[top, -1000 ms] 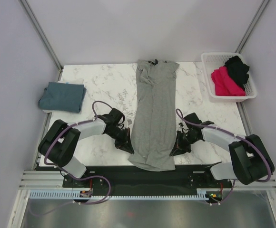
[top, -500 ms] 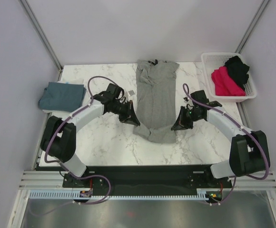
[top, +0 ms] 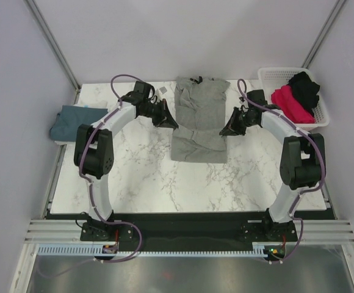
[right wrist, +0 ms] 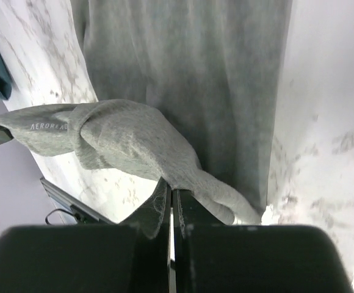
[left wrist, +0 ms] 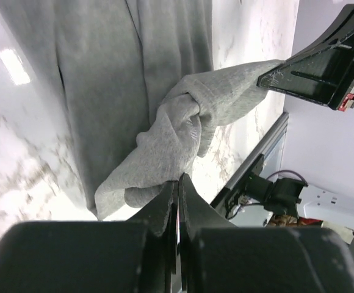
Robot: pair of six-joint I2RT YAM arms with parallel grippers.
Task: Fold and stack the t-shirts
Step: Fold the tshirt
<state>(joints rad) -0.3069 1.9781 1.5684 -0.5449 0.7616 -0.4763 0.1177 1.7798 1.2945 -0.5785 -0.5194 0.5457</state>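
The heather grey cloth t-shirt lies lengthwise at the far centre of the white marble worktop, collar towards the far edge. Its near hem is raised and strung as a bunched, twisted band above the flat body. The left tool is clamped on the band's left end and the right tool on its right end. Small white lettering shows near the left end. The fold line appears uneven, though creases read poorly from above. A folded dusty teal t-shirt lies at the left edge. A magenta-pink t-shirt and a black t-shirt sit in the white plastic basket, far right.
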